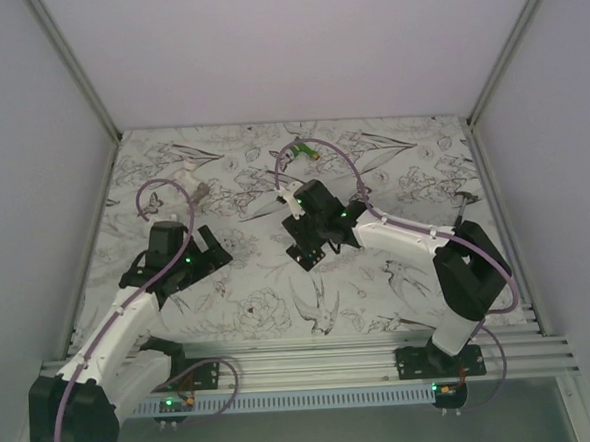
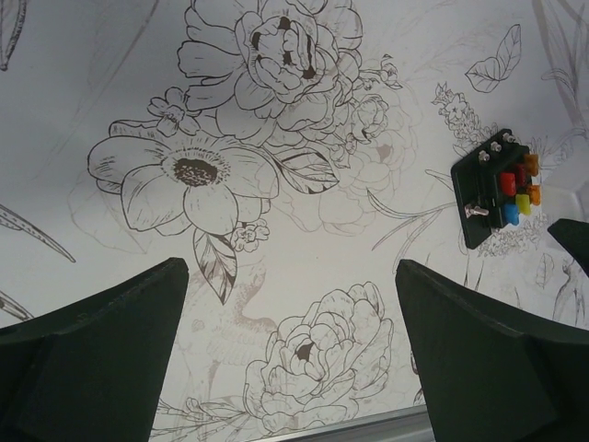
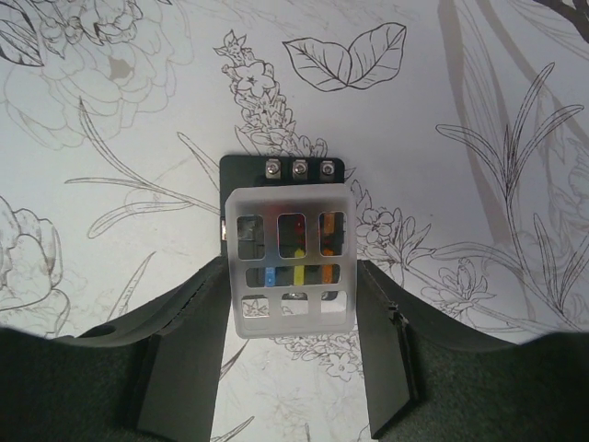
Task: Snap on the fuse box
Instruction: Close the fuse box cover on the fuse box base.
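Since the translucent cover (image 3: 290, 267) presumably has to line up squarely before it can be pressed home, the right jaws are clenching it by its sides directly over the fuse box (image 3: 248, 175) lying flat on the counter (image 3: 479, 92), while the left jaws are hanging released well aside.

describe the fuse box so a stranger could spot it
On the flower-printed table, look under the right hand. The fuse box is the flat black square with silver screws and coloured fuses, not the frosted cover held over it.
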